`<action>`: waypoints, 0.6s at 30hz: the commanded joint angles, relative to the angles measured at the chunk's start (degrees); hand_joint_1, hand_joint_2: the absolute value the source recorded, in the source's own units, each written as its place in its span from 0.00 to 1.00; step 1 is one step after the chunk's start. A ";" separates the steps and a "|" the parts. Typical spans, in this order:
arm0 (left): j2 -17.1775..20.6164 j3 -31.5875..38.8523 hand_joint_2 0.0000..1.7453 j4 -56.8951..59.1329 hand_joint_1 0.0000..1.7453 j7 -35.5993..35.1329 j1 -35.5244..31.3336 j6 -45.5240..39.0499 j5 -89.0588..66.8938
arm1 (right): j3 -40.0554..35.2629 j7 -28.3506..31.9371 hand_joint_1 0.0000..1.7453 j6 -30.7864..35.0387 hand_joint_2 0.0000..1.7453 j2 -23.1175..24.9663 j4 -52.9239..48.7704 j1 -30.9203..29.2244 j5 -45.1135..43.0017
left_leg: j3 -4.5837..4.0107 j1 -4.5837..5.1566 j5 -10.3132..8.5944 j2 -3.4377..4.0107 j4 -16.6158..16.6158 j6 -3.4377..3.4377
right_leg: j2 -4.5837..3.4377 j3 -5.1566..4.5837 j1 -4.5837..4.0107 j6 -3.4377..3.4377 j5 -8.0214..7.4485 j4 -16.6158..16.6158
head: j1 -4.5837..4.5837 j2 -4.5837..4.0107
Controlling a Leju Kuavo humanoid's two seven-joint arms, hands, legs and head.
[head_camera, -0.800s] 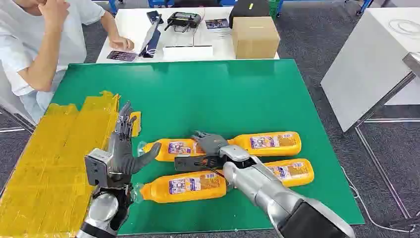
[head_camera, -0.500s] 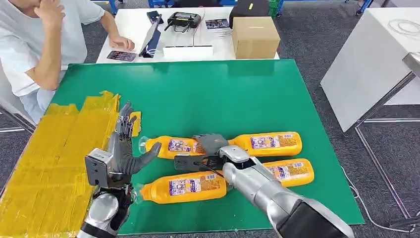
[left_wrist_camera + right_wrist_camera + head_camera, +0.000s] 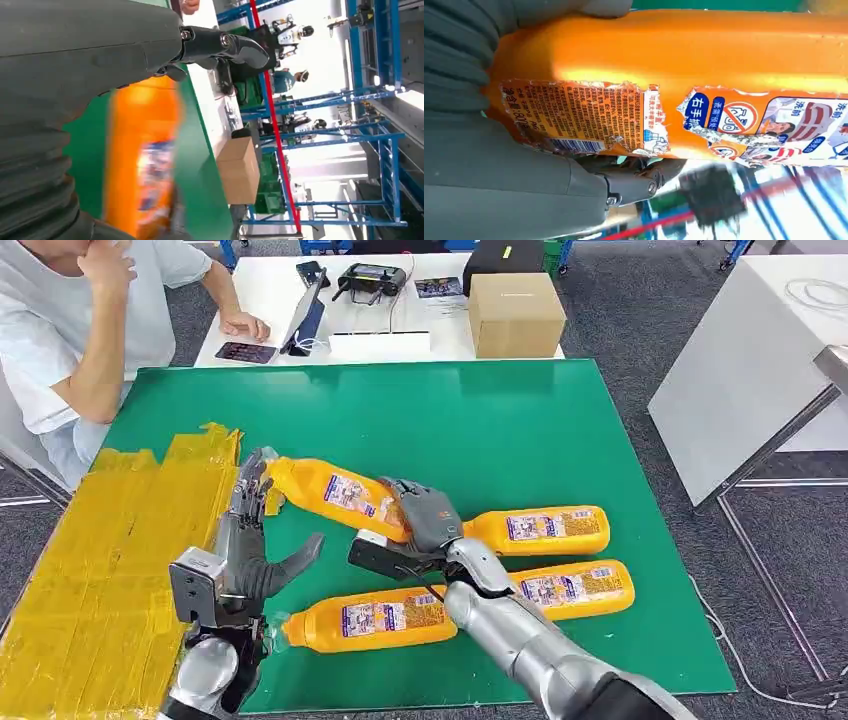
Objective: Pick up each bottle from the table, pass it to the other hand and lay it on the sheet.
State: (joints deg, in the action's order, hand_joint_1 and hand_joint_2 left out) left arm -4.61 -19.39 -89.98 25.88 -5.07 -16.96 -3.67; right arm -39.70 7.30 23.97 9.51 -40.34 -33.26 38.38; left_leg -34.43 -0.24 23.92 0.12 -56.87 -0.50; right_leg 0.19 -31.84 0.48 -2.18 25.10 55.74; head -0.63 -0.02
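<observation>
Green worktop [image 3: 480,420] carries three orange bottles, and you can see the right hand [image 3: 425,525] clamped around a fourth, the lifted bottle [image 3: 335,495], tilted toward the yellow sheet [image 3: 100,570]. Your right wrist view adds its torn, peeling label [image 3: 624,120]. The left hand [image 3: 250,550] waits with fingers apart, seemingly touching nothing.
</observation>
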 commanded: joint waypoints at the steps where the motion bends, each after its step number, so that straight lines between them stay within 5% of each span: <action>1: 0.93 -0.97 1.00 0.25 0.00 -0.04 0.64 -0.80 -0.95 | 8.84 2.45 1.00 2.19 1.00 -3.39 -18.79 8.43 -2.27 | 0.23 -0.08 0.10 -0.19 0.02 0.01 | 0.17 0.33 -0.08 0.04 0.12 -0.10 | 0.00 0.00; 18: 1.41 -1.24 1.00 -0.61 0.00 0.27 2.32 -2.71 -3.66 | 15.71 7.94 1.00 1.89 1.00 -2.84 -28.92 17.26 -11.88 | 0.16 -0.03 0.11 -0.08 0.01 0.02 | 0.05 0.21 -0.04 0.05 0.09 -0.05 | 0.00 0.00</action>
State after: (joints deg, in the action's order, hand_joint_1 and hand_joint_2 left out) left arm -4.59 -19.39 -91.82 26.80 -2.01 -20.39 -6.62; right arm -27.41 11.72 26.73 6.99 -64.57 -18.30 31.65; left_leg -34.48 -0.24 23.95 0.12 -56.87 -0.50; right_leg 0.19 -31.88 0.49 -2.18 25.10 55.73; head -0.63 -0.02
